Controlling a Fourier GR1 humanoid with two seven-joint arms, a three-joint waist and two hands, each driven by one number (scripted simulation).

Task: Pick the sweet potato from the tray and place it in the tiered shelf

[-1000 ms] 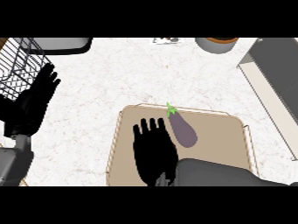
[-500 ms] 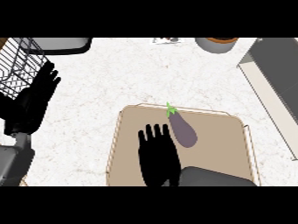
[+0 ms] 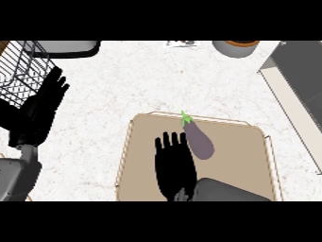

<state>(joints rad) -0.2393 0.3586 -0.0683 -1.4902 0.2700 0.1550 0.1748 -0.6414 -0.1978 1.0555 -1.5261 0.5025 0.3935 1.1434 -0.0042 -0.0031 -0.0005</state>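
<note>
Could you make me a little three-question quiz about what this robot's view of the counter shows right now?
1. True or false: the purple vegetable lies on the tan tray.
2. Which hand is over the tray? A) the right hand B) the left hand C) both hands
3. Fill in: the wire shelf stands at the counter's upper ____ in this view.

Key
1. True. It lies on the tray, its green stem pointing away from the robot.
2. A. The right hand is open, fingers straight, just left of the vegetable; the left hand rests open near the wire shelf.
3. Left.
</note>
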